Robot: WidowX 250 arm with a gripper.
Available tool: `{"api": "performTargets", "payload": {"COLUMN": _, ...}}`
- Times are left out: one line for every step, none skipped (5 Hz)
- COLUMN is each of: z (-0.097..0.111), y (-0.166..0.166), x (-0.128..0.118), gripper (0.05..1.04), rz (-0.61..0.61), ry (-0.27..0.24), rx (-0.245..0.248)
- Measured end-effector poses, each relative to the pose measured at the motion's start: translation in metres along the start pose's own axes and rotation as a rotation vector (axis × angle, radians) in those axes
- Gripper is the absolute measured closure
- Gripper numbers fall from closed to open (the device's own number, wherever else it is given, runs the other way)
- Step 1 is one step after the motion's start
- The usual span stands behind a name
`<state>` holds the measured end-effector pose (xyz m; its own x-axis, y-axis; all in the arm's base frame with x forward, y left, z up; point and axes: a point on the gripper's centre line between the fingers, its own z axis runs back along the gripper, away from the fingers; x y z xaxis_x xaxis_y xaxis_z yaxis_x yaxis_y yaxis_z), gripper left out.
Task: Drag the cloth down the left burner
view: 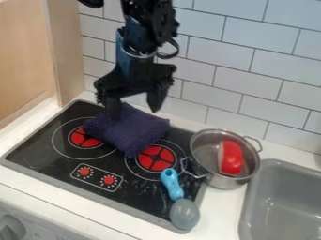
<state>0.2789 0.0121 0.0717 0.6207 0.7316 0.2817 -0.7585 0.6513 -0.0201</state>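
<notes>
The gripper (134,107) hangs over the back of the stove, pointing down, its two fingers spread apart. Its left fingertip appears to meet the upper part of the dark purple cloth (130,132), while the right one stands off near the cloth's back edge. The cloth lies bunched across the middle and back of the black stovetop. It partly covers the red left burner (85,138) on that burner's right side, and reaches down to the upper edge of the right burner (156,158).
A metal pot (202,161) holding a red and white object (231,158) stands on the right. A blue-handled utensil (172,184) with a grey head lies at the stove's front right. The grey sink (276,206) is at far right; a tiled wall rises behind.
</notes>
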Motion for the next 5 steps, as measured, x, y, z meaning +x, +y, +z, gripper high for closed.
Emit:
{"api": "performTargets", "payload": {"z": -0.009, "y": 0.000, "x": 0.020, "gripper": 0.084, "rz": 0.012, "ry": 0.013, "rx": 0.010}}
{"api": "performTargets", "payload": {"z": -0.030, "y": 0.003, "x": 0.028, "gripper": 0.084, "rz": 0.015, "ry": 0.063, "rx": 0.034}}
{"api": "performTargets", "payload": {"z": -0.044, "y": -0.002, "x": 0.030, "gripper": 0.084, "rz": 0.017, "ry": 0.093, "rx": 0.035}}
{"api": "performTargets", "payload": {"z": -0.060, "y": -0.007, "x": 0.023, "gripper": 0.084, "rz": -0.004, "ry": 0.135, "rx": 0.032}}
{"api": "performTargets", "payload": {"z": -0.066, "y": -0.013, "x": 0.027, "gripper": 0.084, "rz": -0.002, "ry": 0.139, "rx": 0.029}}
